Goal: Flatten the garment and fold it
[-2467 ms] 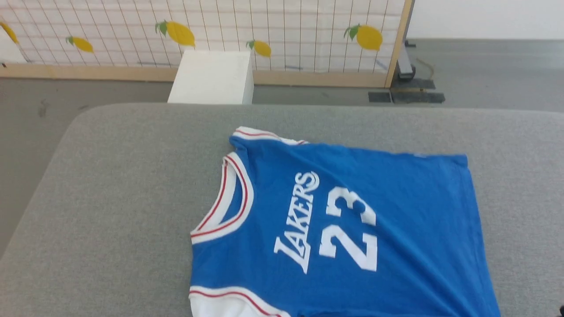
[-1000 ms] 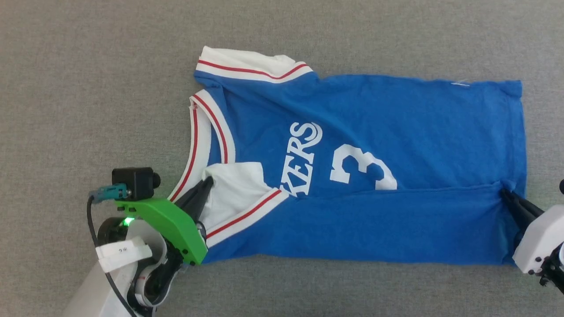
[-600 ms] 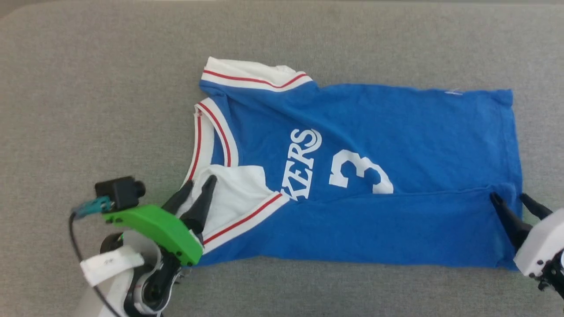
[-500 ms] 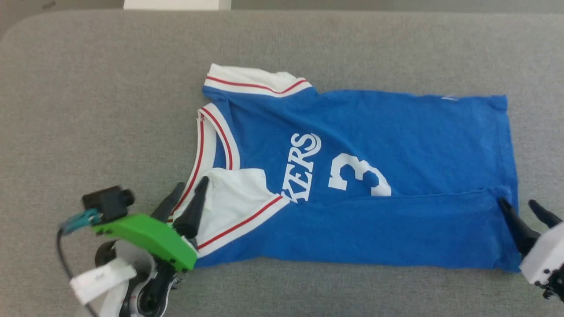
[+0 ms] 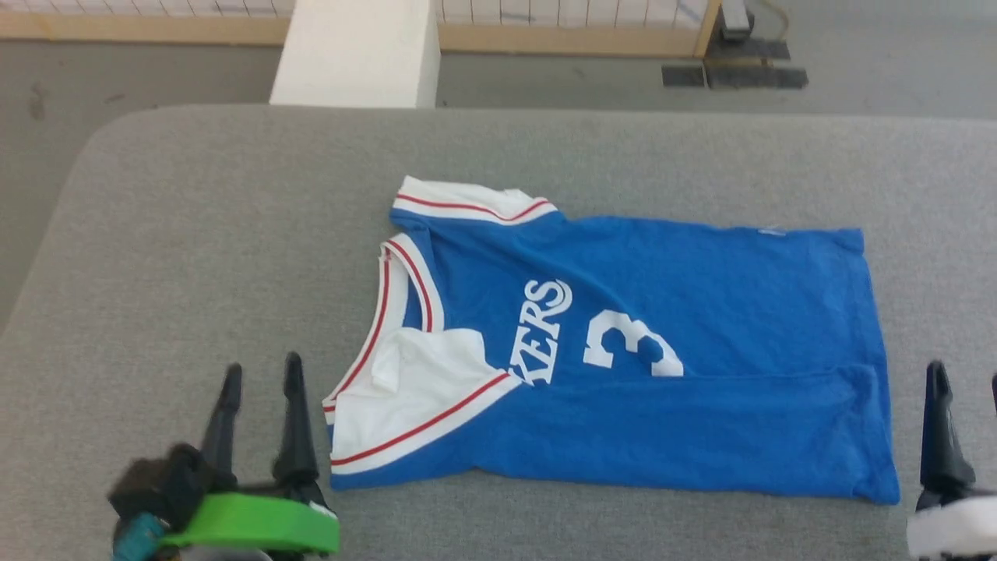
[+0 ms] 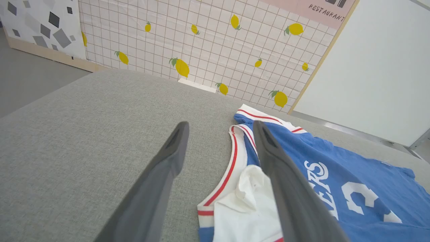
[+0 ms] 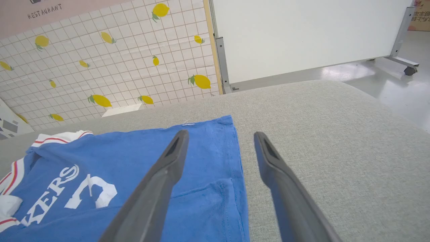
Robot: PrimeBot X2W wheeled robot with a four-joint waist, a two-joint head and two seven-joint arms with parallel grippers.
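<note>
Shirt (image 5: 646,351) just got let go, didn't it? Both were pinching it a second ago.

— Yes. Now the left pincer (image 5: 262,366) and right pincer (image 7: 221,134) gape empty, backed off at 7 and 4 o'clock of it. It lies mid-way across the bench (image 5: 195,234), collar (image 5: 389,312) to 9, hem (image 5: 876,358) to 3, with the 6 o'clock edge and sleeve (image 5: 405,389) folded over.

— First fold done, then?

— Looks so. I'd guess the 12 o'clock side comes next.

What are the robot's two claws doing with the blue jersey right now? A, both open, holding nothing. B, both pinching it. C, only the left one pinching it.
A: the left claw and right claw stand spread beside the jersey, which lies loose on the grey cushion.
</note>
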